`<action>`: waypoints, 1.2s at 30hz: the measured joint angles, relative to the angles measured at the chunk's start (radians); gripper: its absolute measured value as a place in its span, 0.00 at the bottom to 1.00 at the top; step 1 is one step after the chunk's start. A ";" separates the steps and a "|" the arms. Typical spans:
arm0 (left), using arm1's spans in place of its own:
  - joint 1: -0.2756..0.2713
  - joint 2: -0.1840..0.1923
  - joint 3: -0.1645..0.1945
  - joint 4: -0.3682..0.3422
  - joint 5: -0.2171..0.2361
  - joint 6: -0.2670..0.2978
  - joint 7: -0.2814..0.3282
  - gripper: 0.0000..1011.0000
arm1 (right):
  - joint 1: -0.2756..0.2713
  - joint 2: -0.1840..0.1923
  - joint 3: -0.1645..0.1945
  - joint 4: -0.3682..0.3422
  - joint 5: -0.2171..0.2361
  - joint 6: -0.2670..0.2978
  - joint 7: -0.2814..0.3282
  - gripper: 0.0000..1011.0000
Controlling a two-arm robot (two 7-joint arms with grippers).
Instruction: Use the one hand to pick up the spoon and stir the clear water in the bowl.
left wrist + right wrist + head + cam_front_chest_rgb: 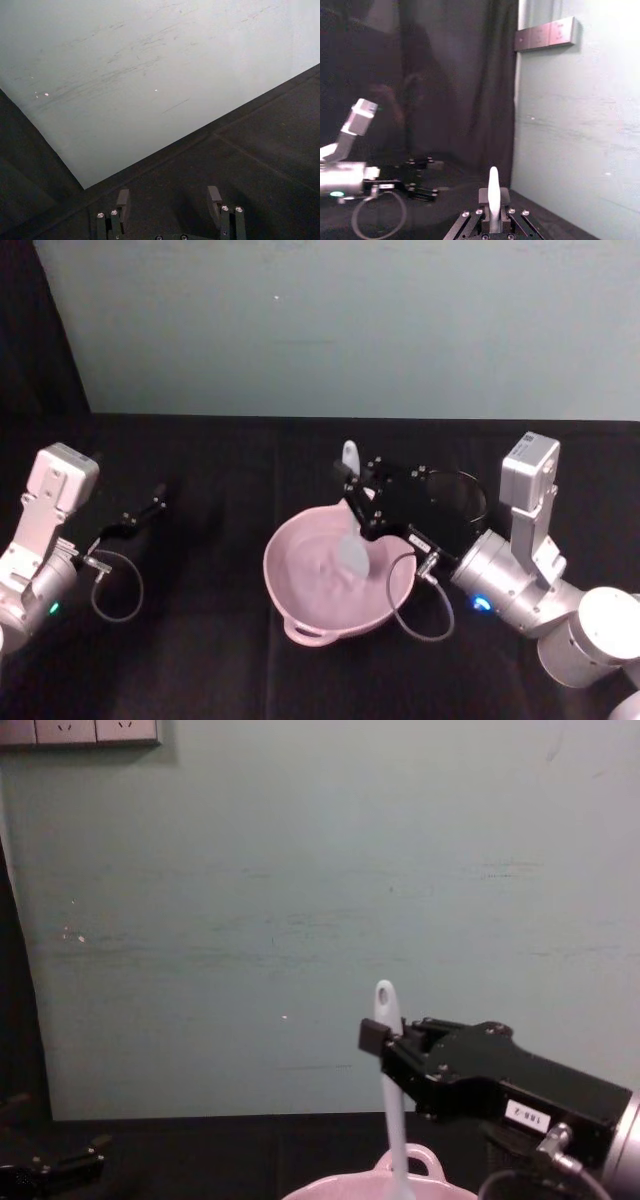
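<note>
The right claw [352,488] is clamped on the upper handle of the white spoon [352,545]. The spoon stands near upright, its head in the water near the middle of the pink bowl [272,565], away from the rim. Bare black desk [200,640] lies left of the bowl. The left claw [150,505] sits well apart, fingers spread, empty.

This looks like a robotics lab bench rather than a home. A table [220,660] draped in black cloth fills the lower half of the head view, and a bare pale green wall [350,320] rises behind it. A dark curtain [455,75] hangs left of centre in the right wrist view. Wall sockets [95,730] (grey plates in a row) sit at the chest view's upper left, and silver robot arms [530,580] enter at the head view's lower corners.
</note>
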 joint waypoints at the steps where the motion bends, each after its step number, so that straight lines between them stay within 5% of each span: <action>1: 0.000 0.000 0.000 0.000 0.000 0.000 0.000 0.99 | -0.001 0.000 -0.003 0.000 0.006 0.001 0.007 0.11; 11: 0.000 0.000 0.000 0.000 0.000 0.000 0.000 0.99 | 0.021 -0.027 -0.057 0.040 0.056 -0.005 0.055 0.11; 20: 0.000 0.000 0.000 0.000 0.000 0.000 0.000 0.99 | 0.073 -0.080 -0.078 0.122 0.002 -0.053 -0.004 0.11; 26: 0.000 0.000 0.000 0.000 0.000 0.000 0.000 0.99 | 0.094 -0.103 -0.059 0.169 -0.085 -0.094 -0.091 0.11; 36: 0.000 0.000 0.000 0.000 0.000 0.000 0.000 0.99 | 0.067 -0.079 -0.001 0.126 -0.118 -0.084 -0.129 0.11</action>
